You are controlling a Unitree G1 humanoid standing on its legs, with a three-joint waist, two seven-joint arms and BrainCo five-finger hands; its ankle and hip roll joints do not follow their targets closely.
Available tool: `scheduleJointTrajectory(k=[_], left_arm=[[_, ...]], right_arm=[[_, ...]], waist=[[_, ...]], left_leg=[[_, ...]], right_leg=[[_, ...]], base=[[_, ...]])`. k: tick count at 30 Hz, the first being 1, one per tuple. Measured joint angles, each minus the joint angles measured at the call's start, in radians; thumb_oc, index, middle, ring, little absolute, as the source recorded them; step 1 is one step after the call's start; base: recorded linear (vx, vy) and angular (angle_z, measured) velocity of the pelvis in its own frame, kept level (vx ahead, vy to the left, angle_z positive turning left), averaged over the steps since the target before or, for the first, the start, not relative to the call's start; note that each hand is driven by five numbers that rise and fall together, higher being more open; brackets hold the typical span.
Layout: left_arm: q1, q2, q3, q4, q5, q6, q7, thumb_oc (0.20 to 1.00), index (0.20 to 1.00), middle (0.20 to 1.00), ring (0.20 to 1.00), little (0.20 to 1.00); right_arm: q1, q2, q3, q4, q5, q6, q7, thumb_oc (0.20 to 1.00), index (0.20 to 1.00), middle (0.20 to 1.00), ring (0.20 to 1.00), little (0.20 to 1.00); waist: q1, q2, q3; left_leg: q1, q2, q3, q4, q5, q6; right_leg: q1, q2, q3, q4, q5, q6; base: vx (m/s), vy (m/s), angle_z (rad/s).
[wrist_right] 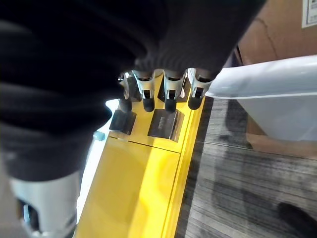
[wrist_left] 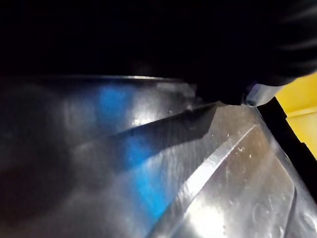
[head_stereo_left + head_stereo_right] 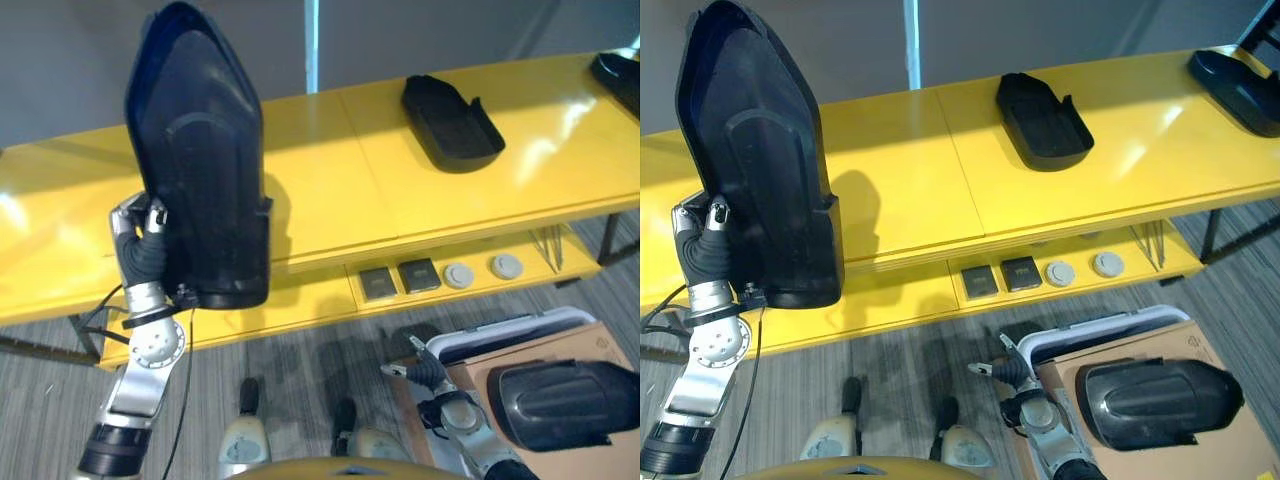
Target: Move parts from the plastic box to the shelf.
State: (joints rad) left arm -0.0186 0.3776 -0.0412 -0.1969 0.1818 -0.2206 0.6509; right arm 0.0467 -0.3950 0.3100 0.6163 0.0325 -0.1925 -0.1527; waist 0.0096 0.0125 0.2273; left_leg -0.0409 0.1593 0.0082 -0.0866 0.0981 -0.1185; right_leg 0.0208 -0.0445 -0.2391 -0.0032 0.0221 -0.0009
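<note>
A large black moulded part (image 3: 200, 160) stands upright over the left end of the yellow shelf (image 3: 330, 190). My left hand (image 3: 140, 235) grips it at its lower left edge, and its glossy dark surface (image 2: 198, 188) shows close up in the left wrist view. A second black part (image 3: 560, 400) lies on a cardboard carton in the white-rimmed plastic box (image 3: 510, 330) at the lower right. My right hand (image 3: 425, 370) hangs low beside that box's left corner, fingers (image 1: 168, 94) relaxed and holding nothing. Two more black parts (image 3: 450, 120) (image 3: 1235, 85) rest on the shelf's right half.
The box sits on a brown cardboard carton (image 3: 590, 465). A lower yellow ledge (image 3: 320, 300) carries two dark square pads (image 3: 400, 278) and two grey discs (image 3: 482, 270). Grey carpet floor (image 3: 300, 360) lies between me and the shelf.
</note>
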Motion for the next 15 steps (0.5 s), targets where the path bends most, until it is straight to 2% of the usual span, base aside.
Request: scheduleJointTrajectory(k=[1,2,3,4,6,7,8,10,11,15], left_arm=[[-0.023,-0.003,0.0,0.037,0.012,0.025,0.004,0.2,0.2,0.2,0.2,0.2],[-0.039,-0.004,0.001,0.061,0.022,0.033,0.012,0.2,0.2,0.2,0.2,0.2],[-0.081,0.001,0.0,0.093,0.037,0.044,0.021,0.2,0.2,0.2,0.2,0.2],[-0.117,0.006,0.003,0.115,0.044,0.052,0.028,0.2,0.2,0.2,0.2,0.2],[-0.237,0.028,0.005,0.228,0.048,0.079,0.068,0.2,0.2,0.2,0.2,0.2],[-0.279,0.033,0.005,0.28,0.051,0.095,0.08,0.2,0.2,0.2,0.2,0.2],[-0.378,0.039,-0.001,0.393,0.051,0.107,0.108,0.2,0.2,0.2,0.2,0.2],[-0.431,0.037,-0.003,0.429,0.048,0.125,0.113,0.2,0.2,0.2,0.2,0.2],[-0.504,0.035,-0.017,0.453,0.045,0.129,0.135,0.2,0.2,0.2,0.2,0.2],[-0.503,0.015,-0.028,0.434,0.037,0.151,0.159,0.2,0.2,0.2,0.2,0.2]], right_arm=[[0.01,0.003,-0.002,-0.013,0.009,-0.001,0.003,1.0,1.0,1.0,1.0,1.0],[0.007,-0.011,-0.009,-0.02,0.011,-0.005,0.005,1.0,1.0,1.0,1.0,1.0],[0.015,0.017,-0.012,-0.013,0.027,-0.004,0.012,1.0,1.0,1.0,1.0,1.0],[0.024,0.033,-0.013,-0.018,0.048,-0.007,0.022,1.0,1.0,1.0,1.0,1.0],[0.023,0.059,0.068,-0.021,0.052,-0.008,0.05,1.0,1.0,1.0,1.0,1.0],[0.021,0.064,0.112,-0.028,0.037,-0.008,0.06,1.0,1.0,1.0,1.0,1.0],[-0.016,0.048,0.192,-0.076,0.001,-0.009,0.067,1.0,1.0,1.0,1.0,1.0],[-0.056,0.043,0.205,-0.093,-0.004,-0.016,0.078,1.0,1.0,1.0,1.0,1.0],[-0.094,0.038,0.23,-0.077,-0.039,-0.021,0.079,1.0,1.0,1.0,1.0,1.0],[-0.118,0.032,0.226,-0.041,-0.078,-0.021,0.079,1.0,1.0,1.0,1.0,1.0]], waist=[[-0.025,0.032,-0.008],[-0.03,0.062,-0.023],[-0.047,0.04,-0.022],[-0.045,0.024,-0.02],[-0.05,-0.014,-0.02],[-0.074,-0.026,-0.014],[-0.08,-0.038,0.012],[-0.101,-0.047,0.039],[-0.099,-0.051,0.042],[-0.1,-0.047,0.055]], left_leg=[[0.047,0.001,0.019,0.001,0.03,0.004],[0.059,0.009,0.035,0.004,0.001,-0.017],[0.058,-0.01,0.05,0.004,0.006,-0.016],[0.055,-0.029,0.067,0.004,-0.005,-0.002],[0.022,-0.074,0.114,0.006,0.003,0.017],[0.006,-0.09,0.131,0.005,0.005,0.026],[-0.03,-0.089,0.151,0.005,0.01,0.035],[-0.054,-0.077,0.157,0.005,0.015,0.03],[-0.108,-0.061,0.154,0.005,0.023,0.012],[-0.113,-0.028,0.154,0.005,0.042,0.016]], right_leg=[[0.028,0.017,0.024,-0.034,0.011,0.026],[0.034,0.034,0.032,-0.048,0.013,0.042],[0.023,0.007,0.043,-0.057,0.017,0.063],[0.011,-0.011,0.06,-0.062,0.016,0.072],[-0.025,-0.067,0.071,-0.079,0.059,0.111],[-0.058,-0.078,0.075,-0.085,0.076,0.123],[-0.109,-0.074,0.098,-0.085,0.092,0.124],[-0.134,-0.06,0.106,-0.085,0.101,0.122],[-0.185,-0.051,0.108,-0.086,0.11,0.12],[-0.192,-0.013,0.105,-0.086,0.119,0.096]], base=[[0.13,0.128,-0.55],[0.1,0.112,-0.52],[0.06,0.096,-0.4],[0.02,0.057,-0.46],[-0.01,0.037,-0.52],[-0.04,0.011,-0.56],[-0.02,-0.045,-0.51],[0.02,-0.053,-0.25],[0.05,-0.034,-0.05],[0.04,-0.036,-0.08]])
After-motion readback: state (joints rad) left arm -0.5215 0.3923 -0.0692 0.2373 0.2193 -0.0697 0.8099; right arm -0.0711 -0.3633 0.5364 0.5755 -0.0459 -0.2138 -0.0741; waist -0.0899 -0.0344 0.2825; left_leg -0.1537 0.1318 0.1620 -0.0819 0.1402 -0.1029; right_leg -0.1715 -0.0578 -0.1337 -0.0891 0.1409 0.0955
